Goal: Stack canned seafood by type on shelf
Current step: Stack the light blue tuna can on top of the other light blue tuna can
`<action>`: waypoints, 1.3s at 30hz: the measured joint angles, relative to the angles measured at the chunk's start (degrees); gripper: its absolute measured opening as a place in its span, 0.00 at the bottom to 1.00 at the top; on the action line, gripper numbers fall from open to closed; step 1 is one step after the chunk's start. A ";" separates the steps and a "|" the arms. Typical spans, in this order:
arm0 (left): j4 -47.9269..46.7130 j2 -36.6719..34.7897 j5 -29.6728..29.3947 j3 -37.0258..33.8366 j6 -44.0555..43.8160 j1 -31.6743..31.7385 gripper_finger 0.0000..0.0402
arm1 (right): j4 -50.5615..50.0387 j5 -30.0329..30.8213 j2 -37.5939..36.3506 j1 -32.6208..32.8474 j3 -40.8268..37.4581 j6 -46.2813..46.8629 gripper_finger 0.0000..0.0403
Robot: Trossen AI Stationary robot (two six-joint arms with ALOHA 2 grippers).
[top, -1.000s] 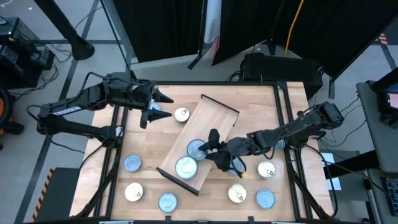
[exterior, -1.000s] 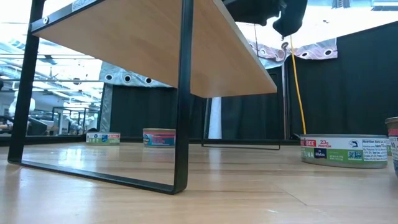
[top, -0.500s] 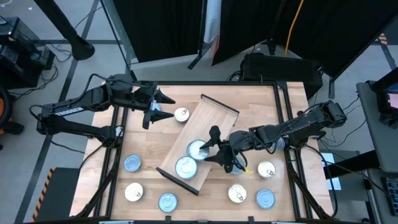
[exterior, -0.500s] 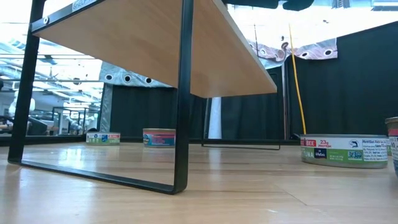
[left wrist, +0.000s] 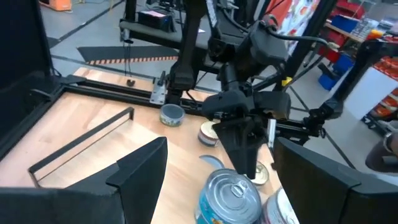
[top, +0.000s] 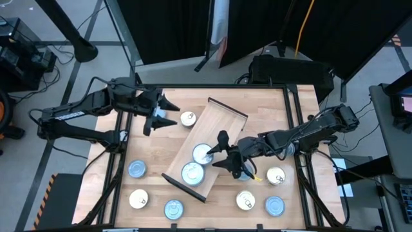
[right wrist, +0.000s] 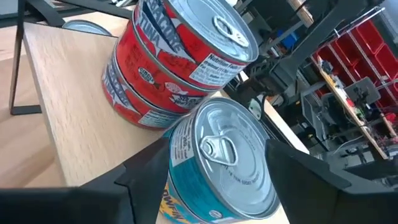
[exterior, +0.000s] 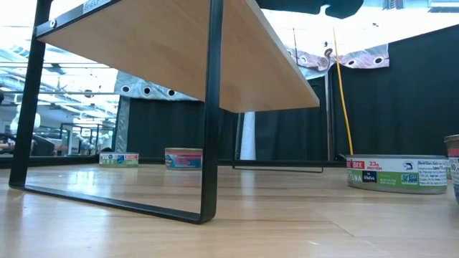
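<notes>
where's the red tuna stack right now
In the high view the red tin stack sits on the shelf near its lower end, just left of the right gripper.

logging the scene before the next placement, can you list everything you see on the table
tabletop: one, light butcher-block wood, under everything
shelf: one, light wood with dark end rails, diagonal at mid-table
red-labelled stack: three tins, silver tops, on the shelf
teal-labelled tins: two, stacked, silver pull-tab top, on the shelf beside the red stack
blue-topped tins: six on the tabletop, three left of the shelf, three right, one partly hidden under the right arm
pale-topped tins: four on the tabletop, two on each side of the shelf
left gripper: dark, fingers open over a blue-topped tin left of the shelf
right gripper: dark, at the teal-labelled tins
</notes>
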 joint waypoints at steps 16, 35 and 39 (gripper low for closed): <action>-5.91 -3.18 -19.29 -8.29 -2.51 -38.48 0.55 | -13.83 18.66 -15.89 14.98 0.00 38.03 0.50; 5.29 20.77 -40.63 -9.51 -5.67 -70.63 0.04 | -15.07 20.71 -15.05 16.90 0.00 50.74 0.42; 5.52 25.91 -40.71 -9.44 -13.49 -71.31 0.02 | -15.20 23.24 -15.05 16.90 0.00 51.99 0.42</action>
